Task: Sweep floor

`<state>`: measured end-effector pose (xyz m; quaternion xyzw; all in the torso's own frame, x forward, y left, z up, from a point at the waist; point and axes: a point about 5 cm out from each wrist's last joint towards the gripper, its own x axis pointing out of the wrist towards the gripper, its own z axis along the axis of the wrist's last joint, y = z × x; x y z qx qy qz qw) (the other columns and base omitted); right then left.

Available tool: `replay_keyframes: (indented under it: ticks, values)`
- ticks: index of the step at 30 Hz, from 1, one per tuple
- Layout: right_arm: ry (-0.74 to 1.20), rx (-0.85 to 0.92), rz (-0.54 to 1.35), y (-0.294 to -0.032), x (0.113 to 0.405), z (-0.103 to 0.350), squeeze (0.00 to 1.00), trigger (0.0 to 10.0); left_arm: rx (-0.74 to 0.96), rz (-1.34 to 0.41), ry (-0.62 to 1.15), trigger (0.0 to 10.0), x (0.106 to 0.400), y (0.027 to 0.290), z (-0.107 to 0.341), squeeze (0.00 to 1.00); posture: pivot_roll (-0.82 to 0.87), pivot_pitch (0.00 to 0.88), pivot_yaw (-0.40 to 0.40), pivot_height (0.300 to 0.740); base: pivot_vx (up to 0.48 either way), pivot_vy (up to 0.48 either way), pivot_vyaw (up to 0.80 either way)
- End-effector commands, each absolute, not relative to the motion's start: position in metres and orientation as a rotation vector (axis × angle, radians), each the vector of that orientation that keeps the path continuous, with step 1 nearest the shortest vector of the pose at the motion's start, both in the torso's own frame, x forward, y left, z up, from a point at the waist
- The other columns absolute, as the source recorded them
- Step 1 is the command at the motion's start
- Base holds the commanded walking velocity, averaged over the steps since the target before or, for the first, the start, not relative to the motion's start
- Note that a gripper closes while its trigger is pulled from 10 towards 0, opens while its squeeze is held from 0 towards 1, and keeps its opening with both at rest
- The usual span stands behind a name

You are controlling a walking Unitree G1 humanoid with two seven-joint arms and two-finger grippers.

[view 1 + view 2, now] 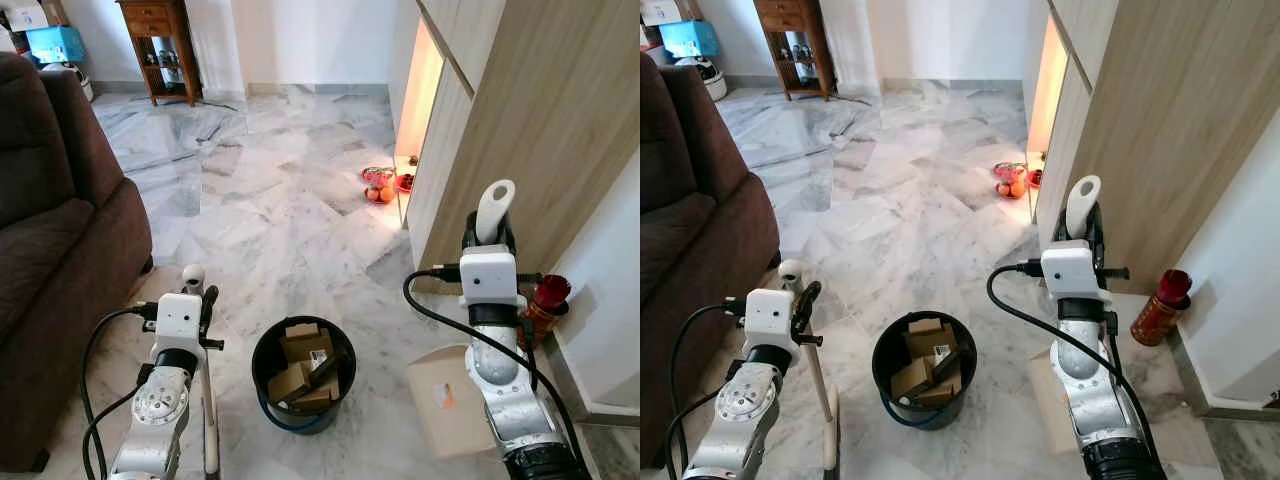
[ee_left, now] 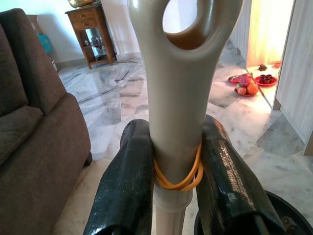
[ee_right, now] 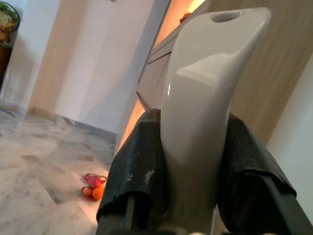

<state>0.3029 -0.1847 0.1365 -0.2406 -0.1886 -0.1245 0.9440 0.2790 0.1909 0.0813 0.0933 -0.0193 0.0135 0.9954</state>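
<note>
1. The left hand [image 2: 171, 191] pinches the broom [image 2: 178, 98] handle
2. The right hand [image 3: 193, 166] pinches the dustpan [image 1: 494, 210] handle
3. A bin [image 1: 303, 372] of boxes sits on the floor [image 1: 270, 200] between them

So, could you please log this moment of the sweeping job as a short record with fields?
left gripper: shut on the broom handle, just above a yellow rubber band
right gripper: shut on the dustpan handle
dustpan: beige pan low beside the right arm
bin: black, on the floor between the arms, holding cardboard boxes
sofa: brown, on the robot's left
cabinet: wooden, on the right, a red bottle at its foot
floor: grey-white marble; fruit plates by the lit gap
</note>
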Motion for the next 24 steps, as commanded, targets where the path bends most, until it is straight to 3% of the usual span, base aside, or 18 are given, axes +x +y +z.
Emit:
replay_keyframes:
  ticks: [1,24]
  values:
    - [-0.401,-0.491,-0.258,-0.187,0.302,0.135,0.00,10.0,0.199,0.034,-0.084,10.0,0.279,0.196,0.092,0.00,0.16,0.000,0.035,0.740,0.000,0.000,0.00]
    - [-0.204,-0.351,-0.281,-0.203,0.301,0.084,0.00,10.0,0.185,0.008,-0.089,10.0,0.273,0.194,0.091,0.00,0.16,0.000,0.039,0.740,0.000,0.000,0.00]
